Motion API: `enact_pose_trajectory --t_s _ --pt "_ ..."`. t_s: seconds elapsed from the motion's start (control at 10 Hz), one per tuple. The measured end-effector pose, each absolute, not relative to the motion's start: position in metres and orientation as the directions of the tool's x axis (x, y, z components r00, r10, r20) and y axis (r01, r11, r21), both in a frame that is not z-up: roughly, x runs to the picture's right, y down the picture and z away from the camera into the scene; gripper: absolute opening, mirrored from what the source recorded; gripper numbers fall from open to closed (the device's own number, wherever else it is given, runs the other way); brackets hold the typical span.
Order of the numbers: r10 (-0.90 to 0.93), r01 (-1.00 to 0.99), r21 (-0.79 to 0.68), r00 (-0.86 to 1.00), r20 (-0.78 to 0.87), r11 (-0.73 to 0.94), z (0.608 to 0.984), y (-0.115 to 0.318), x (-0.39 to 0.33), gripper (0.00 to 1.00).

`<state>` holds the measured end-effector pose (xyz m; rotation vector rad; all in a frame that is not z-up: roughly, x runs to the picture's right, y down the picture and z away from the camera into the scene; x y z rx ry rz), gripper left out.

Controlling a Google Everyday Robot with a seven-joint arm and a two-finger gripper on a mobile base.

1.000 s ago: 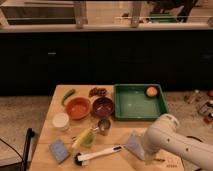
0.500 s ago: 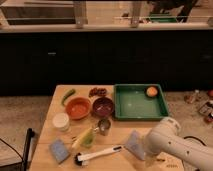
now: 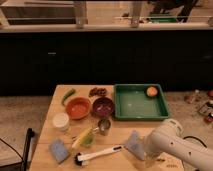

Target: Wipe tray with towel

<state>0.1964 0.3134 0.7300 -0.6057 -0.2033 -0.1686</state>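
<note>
The green tray [image 3: 131,106] sits at the back right of the wooden table, with an orange fruit [image 3: 151,91] in its far right corner. A grey-blue towel [image 3: 133,142] lies flat on the table in front of the tray. My white arm [image 3: 176,146] comes in from the lower right. My gripper [image 3: 150,154] is at the arm's end, low over the table just right of the towel, mostly hidden by the arm.
An orange bowl [image 3: 78,107], a purple bowl [image 3: 103,106], a metal cup [image 3: 104,125], a white tub [image 3: 61,121], a green pepper [image 3: 68,95], a white-handled brush [image 3: 97,155] and a blue sponge [image 3: 59,149] crowd the table's left half.
My arm has moved slightly down. The towel, tray and other objects have not moved.
</note>
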Motion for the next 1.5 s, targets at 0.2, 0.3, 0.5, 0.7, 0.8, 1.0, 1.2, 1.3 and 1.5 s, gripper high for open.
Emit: enact_pose_trajectory --t_s 0.2,0.3,0.5,0.7,0.8,1.0,1.2,1.3,1.5 --pt "-0.077 0.218 -0.542 0.960 0.271 0.811 0.731 0.309 0.190 0.80" --pt "-0.057 0.213 -0.541 0.956 0.289 0.814 0.732 0.305 0.186 0.80" --pt "-0.024 0.199 -0.549 0.951 0.309 0.812 0.735 0.301 0.183 0.80" --pt "0.012 0.174 -0.551 0.948 0.318 0.816 0.741 0.295 0.181 0.80" --pt "0.030 0.158 -0.552 0.949 0.315 0.819 0.743 0.292 0.181 0.80" --pt "0.073 0.114 -0.555 0.950 0.304 0.824 0.749 0.289 0.182 0.80" --pt "0.094 0.093 -0.558 0.950 0.298 0.825 0.756 0.287 0.181 0.80" --pt "0.102 0.085 -0.559 0.950 0.296 0.825 0.760 0.286 0.180 0.80" --pt "0.113 0.076 -0.565 0.950 0.293 0.822 0.767 0.286 0.178 0.80"
